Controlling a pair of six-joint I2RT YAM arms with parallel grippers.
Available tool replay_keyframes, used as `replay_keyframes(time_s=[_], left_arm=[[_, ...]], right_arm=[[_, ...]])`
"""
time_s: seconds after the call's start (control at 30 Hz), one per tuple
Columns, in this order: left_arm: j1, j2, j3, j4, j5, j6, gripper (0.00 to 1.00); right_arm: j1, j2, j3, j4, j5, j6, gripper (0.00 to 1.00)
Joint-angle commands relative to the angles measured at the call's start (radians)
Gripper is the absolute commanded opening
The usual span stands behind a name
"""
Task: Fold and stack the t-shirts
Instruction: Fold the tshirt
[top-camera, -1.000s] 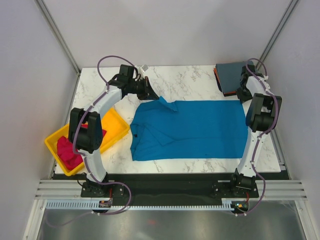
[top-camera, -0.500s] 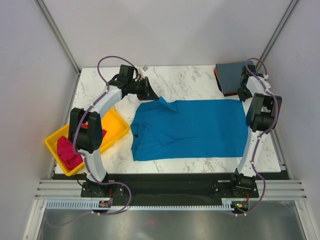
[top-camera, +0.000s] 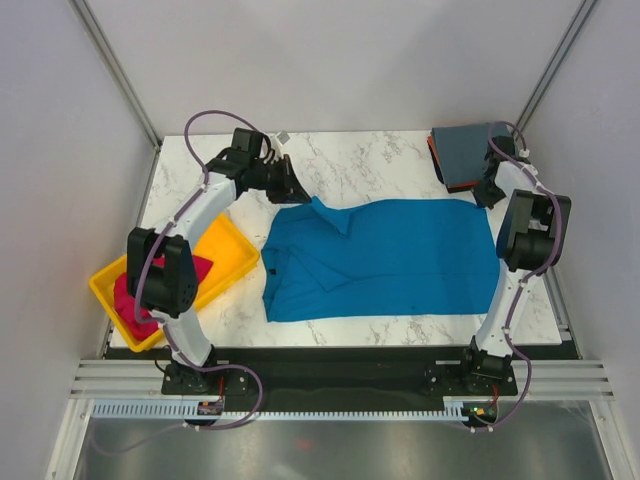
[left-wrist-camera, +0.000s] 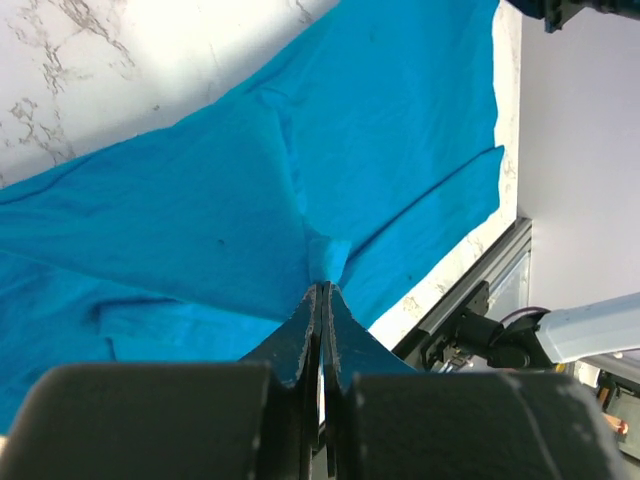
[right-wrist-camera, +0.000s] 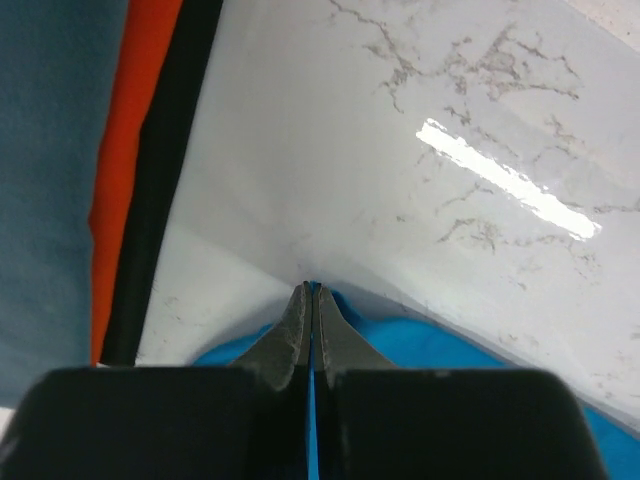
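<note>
We grip blue t-shirt (top-camera: 400, 255) | left jaws, right jaws clenched on far corners | long axis left-right

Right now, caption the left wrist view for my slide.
Left gripper pinching a fold of the blue t-shirt over the marble table.

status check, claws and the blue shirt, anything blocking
Left claw shut, pinching the bright blue cloth t-shirt at its far left edge. Right claw shut on its far right corner. Fold not yet made; nothing blocking.
</note>
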Motion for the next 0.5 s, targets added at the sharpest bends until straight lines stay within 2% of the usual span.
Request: replay_keyframes(time_s=[0.0,0.23,0.47], left_arm=[[0.002,-0.094,-0.003,-0.046,-0.02,0.003,0.02],[0.002,-0.154,-0.023,-0.128,-0.031,0.005,0.02],[0.002,-0.223,-0.11,-0.141,-0.019,0.007,0.02]], right_arm=[[-0.005,-0.1,-0.053,0.075,-0.019,-0.095,0.0],[-0.014,-0.194,-0.151,0.086,0.009,-0.15,0.0],[-0.025,-0.307,-0.264,0.09,0.064,-0.196,0.0]])
